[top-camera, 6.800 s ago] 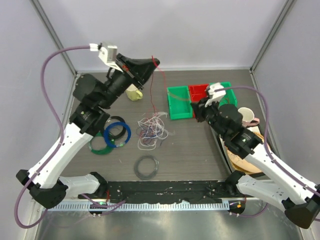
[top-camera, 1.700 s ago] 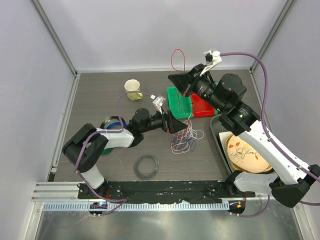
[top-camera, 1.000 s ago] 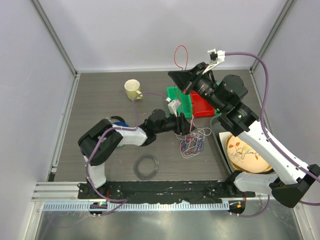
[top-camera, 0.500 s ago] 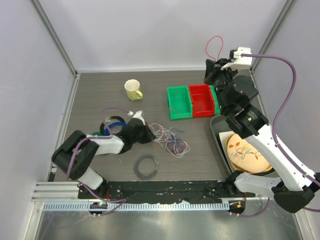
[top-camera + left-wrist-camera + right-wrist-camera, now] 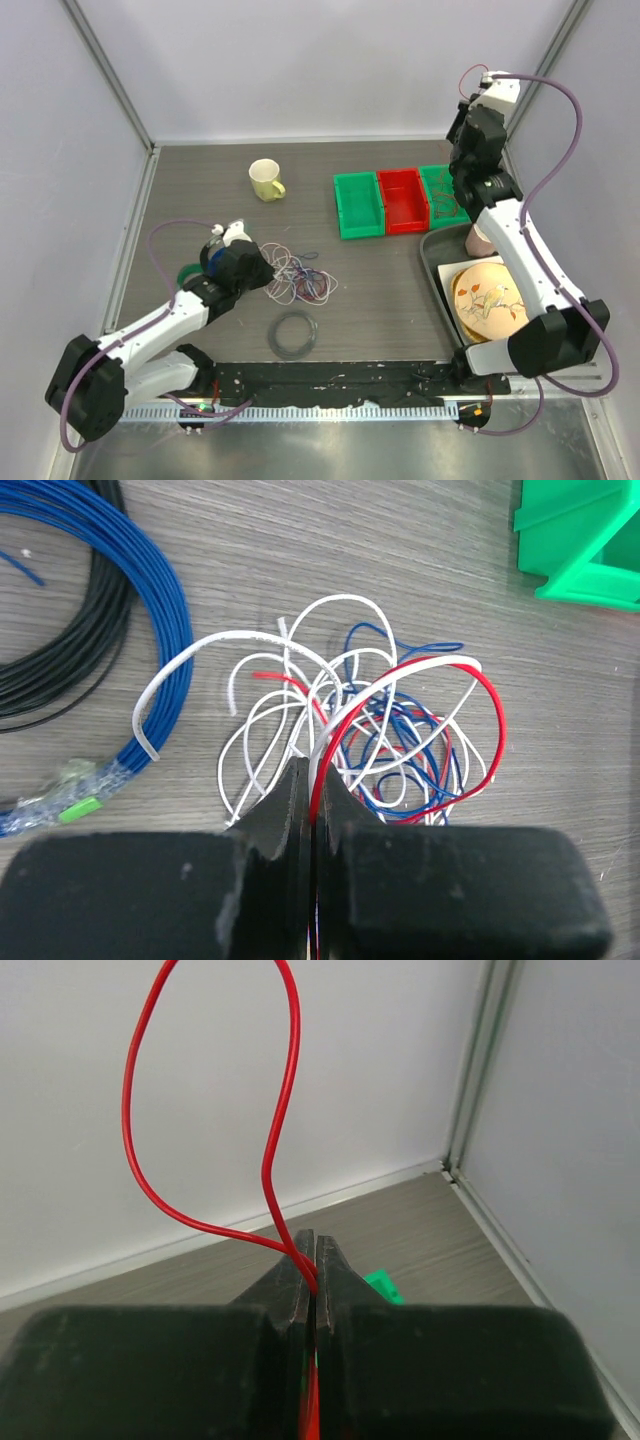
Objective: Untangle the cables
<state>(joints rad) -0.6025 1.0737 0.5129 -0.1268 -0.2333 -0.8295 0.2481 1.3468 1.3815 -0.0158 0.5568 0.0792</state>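
The cables lie in a loose tangle of white, red and blue wires on the table's left-middle. My left gripper sits at the tangle's left edge. In the left wrist view it is shut on a white and a red strand of the tangle. My right gripper is raised high at the back right corner. In the right wrist view it is shut on a single red cable, whose loop stands up above the fingers.
A yellow cup stands at the back. Green, red and green bins stand in a row. A dark grey coil lies near the front. A tray with a plate is at the right. Blue ring and black ring lie left.
My left gripper has drawn back to the left, dragging the tangle with it. My right gripper has swung further to the back right and higher with the red cable.
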